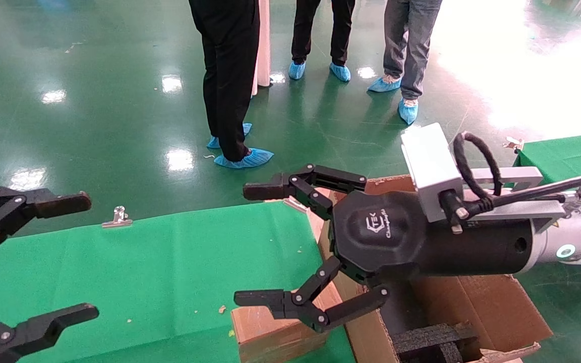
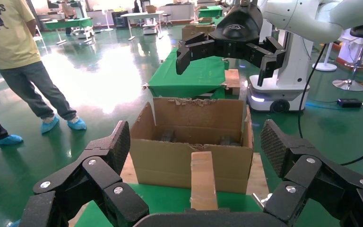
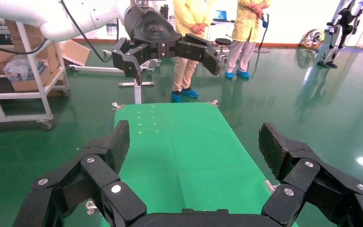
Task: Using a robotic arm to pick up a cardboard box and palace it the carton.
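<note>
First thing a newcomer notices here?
The right end effector, open wide, hovers over the small cardboard box at the green table's near edge. Beside it on the right sits the ragged-flapped carton. The left end effector, also open, hangs at the far left.

On the black housing of my right gripper (image 1: pixel 263 247), near the middle of the head view, sits an embossed logo with the letters "TEK" and a script word beneath that I cannot read for certain. In the upper left of my left wrist view, a bystander's yellow shirt (image 2: pixel 2 26) shows "NELESS" in dark capitals, cut off at the frame edge, above a small dog drawing.
</note>
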